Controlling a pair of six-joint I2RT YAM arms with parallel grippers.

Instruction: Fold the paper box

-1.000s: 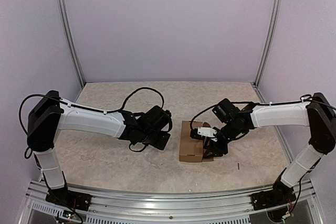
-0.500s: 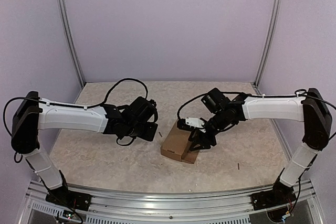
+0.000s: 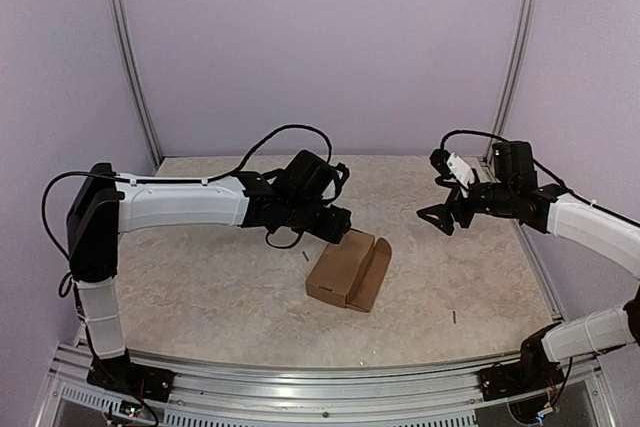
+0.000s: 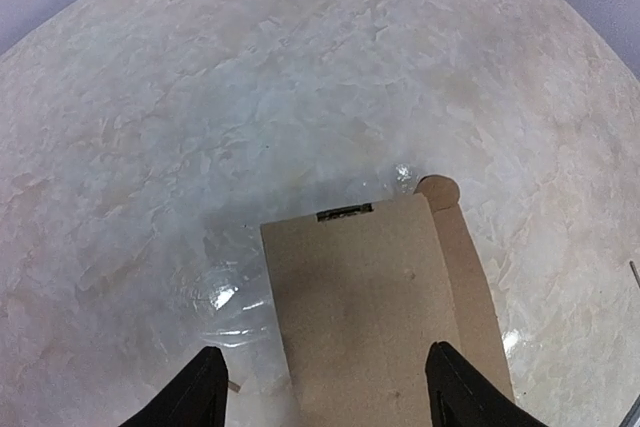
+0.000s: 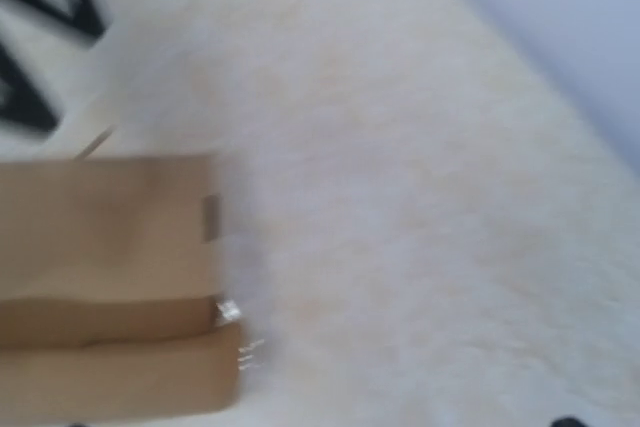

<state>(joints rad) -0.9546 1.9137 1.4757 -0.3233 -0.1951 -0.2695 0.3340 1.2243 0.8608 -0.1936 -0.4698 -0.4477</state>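
One paper box (image 3: 348,274) lies on the table (image 3: 200,292) a little right of centre, nearer the arm bases than either gripper. It's plain brown and mostly flat, with the broad panel facing up and the right-hand flap standing at an angle along the long edge. Nothing grips it. Left gripper (image 3: 335,225) sits just past the box's far left corner, its arm reaching across from the left. In the left wrist view its jaws are spread wide: one black finger (image 4: 205,392) is outside the box's left edge and the other is over its right side. The box (image 4: 360,307) runs between them on the table, and neither finger touches the cardboard. The same view shows a small slot (image 4: 344,213) at the box's far edge and a rounded tab (image 4: 438,190) at its far right corner. Right gripper (image 3: 437,215) is well apart from the box, off to the right and farther back. It is raised off the table with its fingers splayed in a V, holding nothing. The right wrist view is blurred: the box (image 5: 110,287) is at lower left, and the gripper's own fingers aren't readable. Lilac back wall (image 3: 320,47) closes the far side.
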